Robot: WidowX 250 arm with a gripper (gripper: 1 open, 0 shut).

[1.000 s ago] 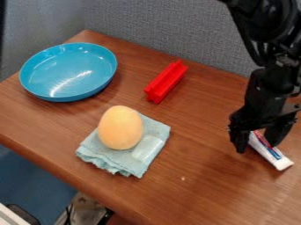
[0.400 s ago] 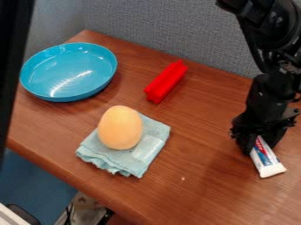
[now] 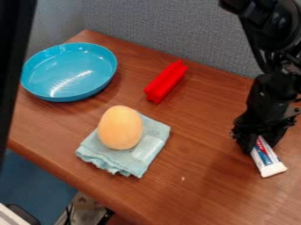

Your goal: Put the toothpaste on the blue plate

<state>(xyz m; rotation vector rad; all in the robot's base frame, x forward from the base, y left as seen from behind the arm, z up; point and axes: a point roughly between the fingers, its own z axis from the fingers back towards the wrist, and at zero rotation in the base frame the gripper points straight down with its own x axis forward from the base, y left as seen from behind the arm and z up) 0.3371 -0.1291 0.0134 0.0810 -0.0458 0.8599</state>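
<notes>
The toothpaste (image 3: 270,159), a small white tube with red and blue print, lies flat on the wooden table at the right edge. My gripper (image 3: 256,141) stands straight down over the tube's far end. Its dark fingers are drawn together around that end, and the near half of the tube sticks out toward the front. The tube still rests on the table. The blue plate (image 3: 69,72) sits at the far left of the table, round, glossy and with nothing in it, a long way from the gripper.
A red rectangular block (image 3: 166,81) lies between plate and gripper. An orange egg-shaped object (image 3: 119,127) rests on a pale blue-green folded cloth (image 3: 108,156) near the front edge. A dark vertical band (image 3: 10,97) covers the left side of the view.
The gripper stayed down at the toothpaste and its fingers went from wide apart to closed on the tube's far end. The tube has turned slightly.
</notes>
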